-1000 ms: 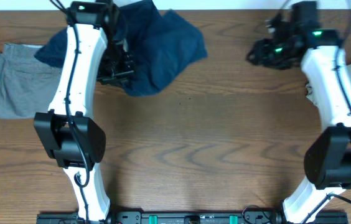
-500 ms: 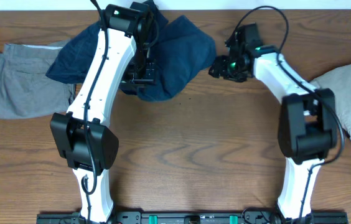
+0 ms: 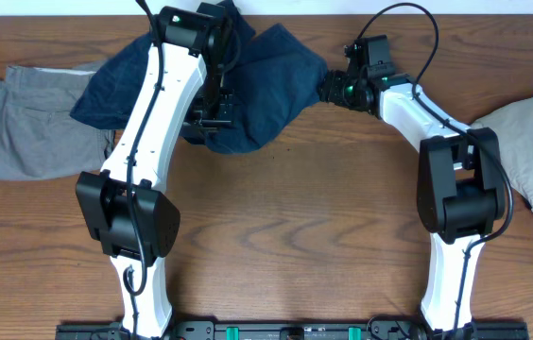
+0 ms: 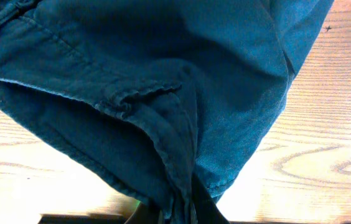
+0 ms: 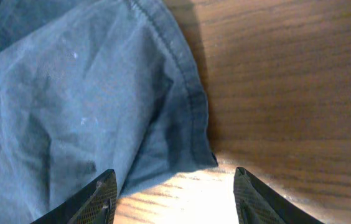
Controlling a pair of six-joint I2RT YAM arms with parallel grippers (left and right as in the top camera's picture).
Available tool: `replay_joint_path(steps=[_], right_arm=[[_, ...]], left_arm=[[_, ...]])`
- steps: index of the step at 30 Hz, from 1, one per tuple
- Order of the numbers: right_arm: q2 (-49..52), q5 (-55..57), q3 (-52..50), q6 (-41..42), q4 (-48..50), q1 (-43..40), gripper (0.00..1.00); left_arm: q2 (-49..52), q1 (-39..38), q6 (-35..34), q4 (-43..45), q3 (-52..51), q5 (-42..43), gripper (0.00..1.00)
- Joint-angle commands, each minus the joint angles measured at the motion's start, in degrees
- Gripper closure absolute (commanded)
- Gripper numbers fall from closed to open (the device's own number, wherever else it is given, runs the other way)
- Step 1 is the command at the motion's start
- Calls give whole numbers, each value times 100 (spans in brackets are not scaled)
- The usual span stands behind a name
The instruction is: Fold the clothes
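Observation:
The dark navy garment (image 3: pixel 266 85) lies bunched at the back middle of the table. My left gripper (image 3: pixel 212 111) is shut on a gathered fold of it; in the left wrist view the cloth (image 4: pixel 163 93) hangs from the jaws (image 4: pixel 185 208) with a hem and seam showing. My right gripper (image 3: pixel 331 87) is open at the garment's right corner. In the right wrist view its fingers (image 5: pixel 174 190) stand wide apart just short of the hemmed corner (image 5: pixel 188 124), with bare wood between them.
Light grey folded shorts (image 3: pixel 30 123) lie at the left, partly under the navy cloth. A pale beige garment (image 3: pixel 531 151) lies at the right edge. Wooden table (image 3: pixel 295 236) stretches toward the front. The table's back edge runs just behind the navy garment.
My right arm has swung left from the back right to the garment's right corner. My left gripper moved right with the cloth, dragging it, then stayed still.

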Motion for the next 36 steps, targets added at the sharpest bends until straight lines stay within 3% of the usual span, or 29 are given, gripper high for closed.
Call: replay_joint_path(steps=[1, 8, 10, 12, 17, 22, 29, 36], right_arm=[[372, 120, 24, 326, 70, 20, 43], [621, 7, 24, 555, 269, 48, 58], [632, 9, 24, 553, 319, 50, 72], [632, 7, 26, 555, 356, 50, 97], [525, 57, 33, 428, 243, -138, 99], [-76, 321, 59, 131, -400, -896, 99], [-1296, 785, 63, -466, -1801, -2188, 99], [-2124, 1309, 61, -831, -3193, -2951, 99]], left_arm=[[-203, 4, -11, -214, 28, -87, 94], [-203, 4, -9, -195, 28, -87, 94], [-203, 4, -9, -192, 28, -87, 94], [-203, 4, -9, -192, 28, -87, 94], [-203, 9, -7, -98, 28, -90, 94], [-203, 7, -9, 433, 28, -68, 94], [-199, -13, -9, 1412, 28, 811, 93], [-186, -153, -9, 1169, 28, 1056, 94]])
